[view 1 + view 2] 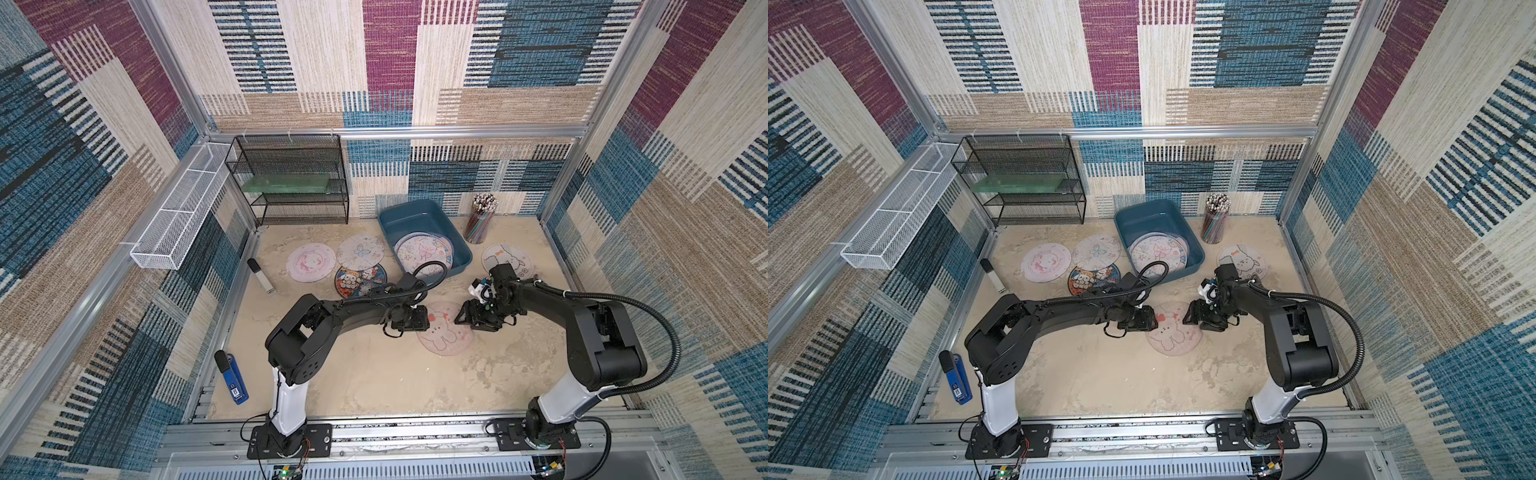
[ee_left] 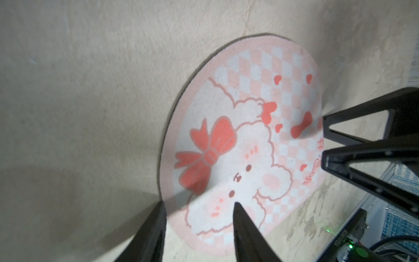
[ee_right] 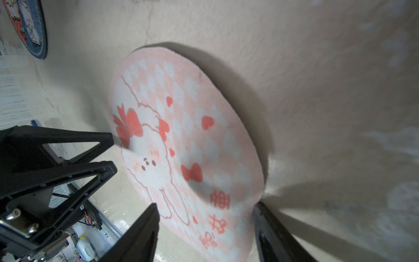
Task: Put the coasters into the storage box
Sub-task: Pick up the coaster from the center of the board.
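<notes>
A pink checked bunny coaster (image 1: 445, 334) (image 1: 1174, 332) lies mid-table between my two grippers. My left gripper (image 2: 199, 202) (image 1: 420, 321) is open: one finger (image 2: 240, 217) is over the coaster's near rim, the other beside it. My right gripper (image 3: 206, 203) (image 1: 462, 318) is open astride the opposite rim. The rim away from the cameras casts a wide shadow and looks raised. The teal storage box (image 1: 411, 218) holds several coasters (image 1: 424, 253). A pink coaster (image 1: 310, 262), a butterfly coaster (image 1: 359, 250), a dark blue coaster (image 1: 360, 281) and a cream coaster (image 1: 508, 258) lie on the table.
A cup of pencils (image 1: 481, 220) stands right of the box. A black mesh rack (image 1: 291, 178) is at the back left and a white wire tray (image 1: 183, 208) on the left wall. A blue stapler (image 1: 235, 378) and a black-and-silver tool (image 1: 262, 276) lie at the left.
</notes>
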Action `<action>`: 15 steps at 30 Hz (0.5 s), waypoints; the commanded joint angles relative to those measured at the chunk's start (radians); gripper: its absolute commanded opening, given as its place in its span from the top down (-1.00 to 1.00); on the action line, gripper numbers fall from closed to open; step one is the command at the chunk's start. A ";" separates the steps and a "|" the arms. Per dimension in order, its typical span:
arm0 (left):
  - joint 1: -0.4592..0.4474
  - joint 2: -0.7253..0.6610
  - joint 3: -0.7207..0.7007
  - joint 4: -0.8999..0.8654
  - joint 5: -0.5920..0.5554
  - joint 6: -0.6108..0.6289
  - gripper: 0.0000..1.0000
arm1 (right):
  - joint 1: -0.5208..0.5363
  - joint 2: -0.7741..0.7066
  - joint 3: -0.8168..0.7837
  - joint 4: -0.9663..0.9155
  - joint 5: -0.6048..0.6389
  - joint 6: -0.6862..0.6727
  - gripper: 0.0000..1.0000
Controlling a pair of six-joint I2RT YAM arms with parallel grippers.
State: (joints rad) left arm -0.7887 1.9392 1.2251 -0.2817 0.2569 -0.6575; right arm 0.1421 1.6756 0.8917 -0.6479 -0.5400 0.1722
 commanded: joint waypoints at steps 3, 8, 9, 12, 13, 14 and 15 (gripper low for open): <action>-0.004 -0.003 -0.017 -0.083 -0.024 -0.015 0.05 | 0.028 0.051 -0.007 -0.078 0.141 0.020 -0.32; -0.005 -0.005 -0.021 -0.088 -0.024 -0.008 0.06 | 0.036 0.057 0.002 -0.075 0.144 0.027 -0.13; -0.004 -0.007 -0.022 -0.087 -0.025 -0.008 0.06 | 0.034 0.054 0.002 -0.075 0.148 0.030 -0.07; -0.005 -0.010 -0.023 -0.088 -0.025 -0.007 0.06 | 0.033 0.041 0.009 -0.077 0.154 0.036 0.19; -0.004 -0.010 -0.025 -0.088 -0.025 -0.007 0.06 | 0.034 0.035 0.014 -0.078 0.155 0.036 0.25; -0.004 -0.011 -0.026 -0.088 -0.025 -0.008 0.06 | 0.034 0.032 0.018 -0.079 0.153 0.039 0.31; -0.005 -0.012 -0.027 -0.088 -0.025 -0.007 0.06 | 0.034 0.029 0.022 -0.078 0.153 0.039 0.37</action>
State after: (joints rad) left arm -0.7929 1.9259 1.2076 -0.2813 0.2428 -0.6567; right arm 0.1715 1.6985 0.9165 -0.6529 -0.5133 0.1967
